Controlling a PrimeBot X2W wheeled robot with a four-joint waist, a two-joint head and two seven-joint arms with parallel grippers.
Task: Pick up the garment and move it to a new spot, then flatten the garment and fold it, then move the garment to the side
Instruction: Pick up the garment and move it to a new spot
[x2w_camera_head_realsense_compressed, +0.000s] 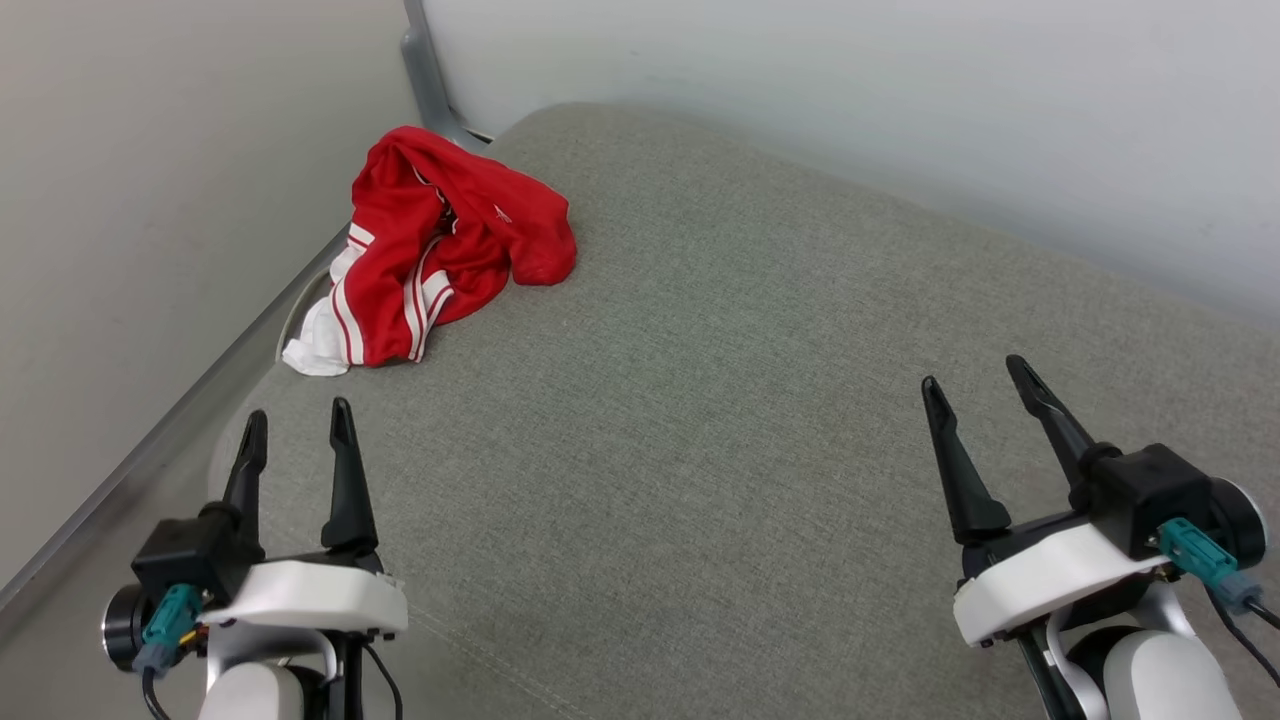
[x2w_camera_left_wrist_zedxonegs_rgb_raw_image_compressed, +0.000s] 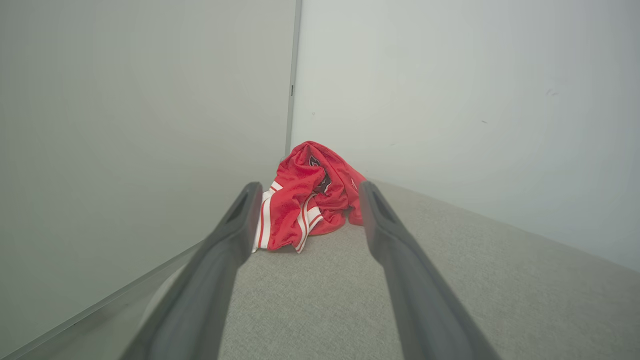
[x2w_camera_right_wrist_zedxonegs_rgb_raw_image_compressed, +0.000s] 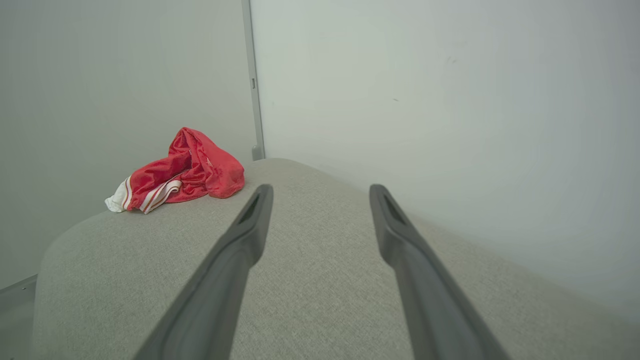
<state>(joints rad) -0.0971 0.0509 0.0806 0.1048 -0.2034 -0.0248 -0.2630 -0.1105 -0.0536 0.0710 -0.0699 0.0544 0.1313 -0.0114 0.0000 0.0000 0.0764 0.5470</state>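
Left gripper (x2w_camera_head_realsense_compressed: 300, 410) and right gripper (x2w_camera_head_realsense_compressed: 973, 371): both spread wide, gripping nothing, parked over near edge of cushion (x2w_camera_head_realsense_compressed: 700, 400), well apart from the garment (x2w_camera_head_realsense_compressed: 440, 240). Lies crumpled at far-left corner beside wall (x2w_camera_head_realsense_compressed: 150, 200); probably favours left-arm reach first.

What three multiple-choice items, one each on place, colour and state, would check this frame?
1. Where on the grey cushion does the garment lie? A) far left corner B) middle C) near right edge
2. The garment's main colour? A) blue B) red C) green
3. How are the left hand and right hand? A) both open, empty B) both shut on cloth C) one holding cloth
Answers: 1 A, it is bunched at the far left edge; 2 B, red with white stripes; 3 A, fingers spread, well short of it.
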